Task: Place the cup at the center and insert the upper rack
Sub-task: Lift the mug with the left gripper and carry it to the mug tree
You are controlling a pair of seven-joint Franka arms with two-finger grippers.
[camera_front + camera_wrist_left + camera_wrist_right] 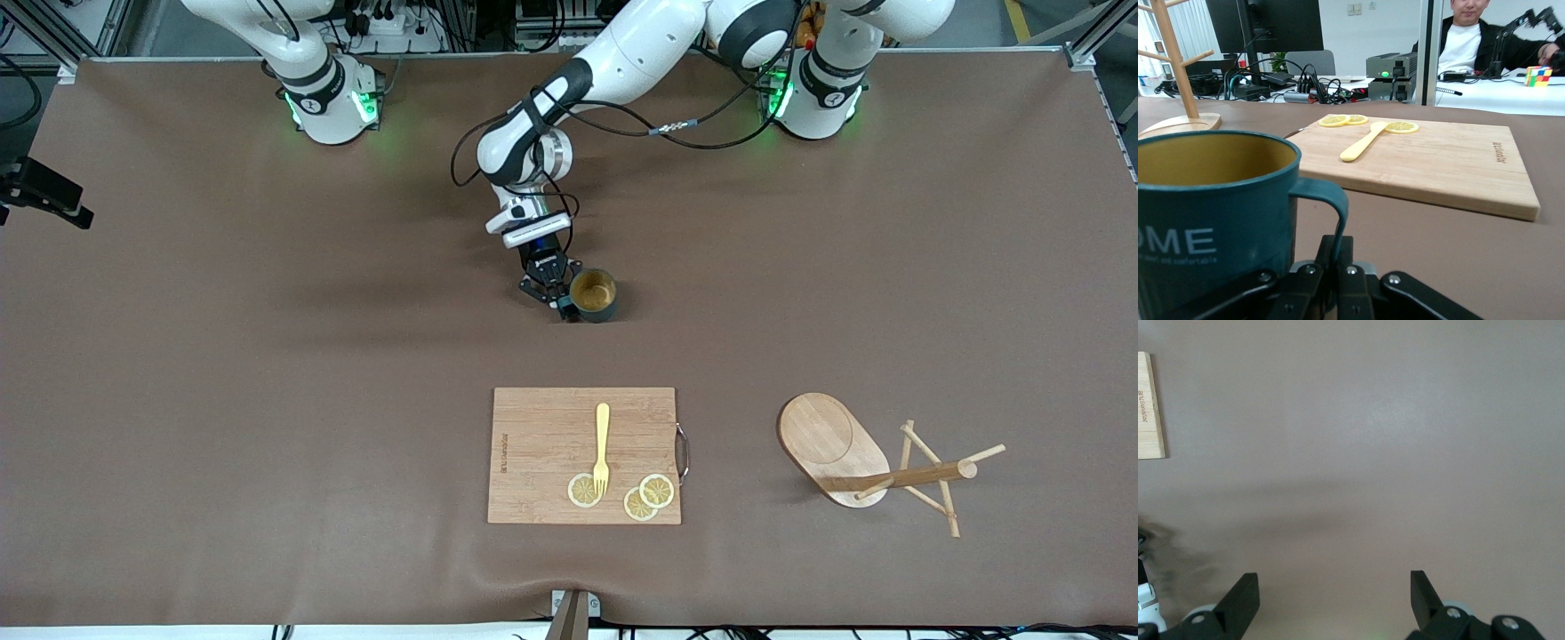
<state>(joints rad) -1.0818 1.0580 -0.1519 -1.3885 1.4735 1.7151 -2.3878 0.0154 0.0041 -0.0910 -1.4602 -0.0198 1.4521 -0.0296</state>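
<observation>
Teal cup [594,295] stands upright on the brown table cover [267,356], about mid-table, farther from the front camera than the cutting board [533,427]. Its handle points toward the right arm's end of the table, and the left gripper [553,289] sits low on that side with its jaws closed on the handle; the left wrist view shows the handle loop [1331,213] running down between the dark fingers [1305,283].

The cup looks already at the centre, so the coming move probably turns on the rack [876,467]. It stands on its oval base toward the left arm's end, near the front camera, well apart from the cup. The left arm's base is the nearer one, though that gripper is occupied with the cup.

Fork [602,446] and lemon slices [656,490] lie on the board. The right gripper [1335,603] waits, jaws wide and empty, over bare cover.
</observation>
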